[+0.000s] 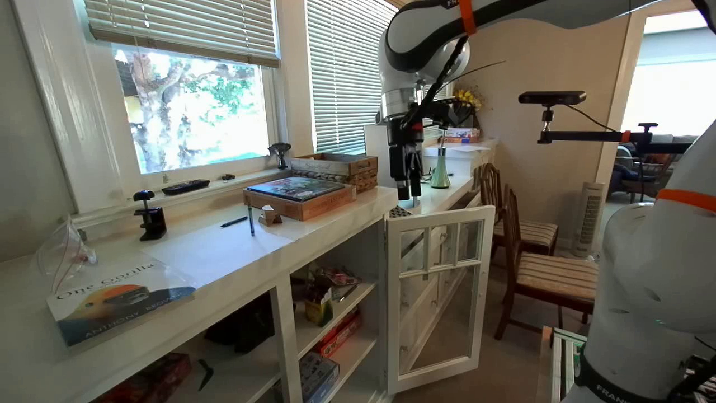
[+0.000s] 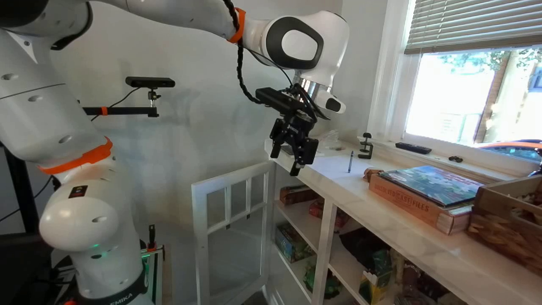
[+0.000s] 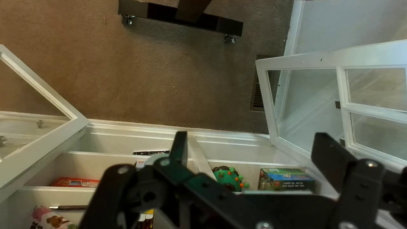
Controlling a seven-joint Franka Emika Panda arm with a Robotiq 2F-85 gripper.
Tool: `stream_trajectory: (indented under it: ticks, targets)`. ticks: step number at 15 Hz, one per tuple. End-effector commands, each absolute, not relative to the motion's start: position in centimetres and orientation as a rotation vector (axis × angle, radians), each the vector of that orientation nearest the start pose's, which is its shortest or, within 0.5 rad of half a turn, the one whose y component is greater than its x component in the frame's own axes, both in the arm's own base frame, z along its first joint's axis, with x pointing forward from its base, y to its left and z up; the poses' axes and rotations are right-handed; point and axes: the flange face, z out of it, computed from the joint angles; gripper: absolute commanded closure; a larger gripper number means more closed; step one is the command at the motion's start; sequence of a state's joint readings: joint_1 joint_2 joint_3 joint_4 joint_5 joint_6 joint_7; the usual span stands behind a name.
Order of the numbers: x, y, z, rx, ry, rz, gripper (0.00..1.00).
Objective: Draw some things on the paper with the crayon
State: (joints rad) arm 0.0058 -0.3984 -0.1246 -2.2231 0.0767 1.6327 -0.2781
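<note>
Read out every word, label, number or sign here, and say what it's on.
"One Gorilla": book
"ANTHONY BROW", end unclear: book
"UNSOLVED CASE FILES": box
"EMIKA": arm base
"FRAN", cut off: arm base, forearm
Too small or blurred to read: shelf boxes, arm sticker, flat case on the box.

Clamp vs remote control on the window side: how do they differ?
Pose: the clamp stands upright; the remote control lies flat.
Place: the clamp is on the counter; the remote control is on the window sill.
Shape: the clamp has a bracket-like body with a knob on top; the remote control is a long, slim bar.
Shared: both look black.
</note>
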Motion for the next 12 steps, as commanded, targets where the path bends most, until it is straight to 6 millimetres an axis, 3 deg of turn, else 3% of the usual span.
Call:
stream_trajectory:
  ticks: [1, 8, 12]
  targets:
    - [41.0, -4.6, 51.8, -2.962, -0.24, 0.251, 0.0]
    - [41.0, -4.6, 51.8, -2.962, -0.24, 0.251, 0.0]
    - [42.4, -5.0, 51.2, -2.998, -0.454, 0.075, 0.0]
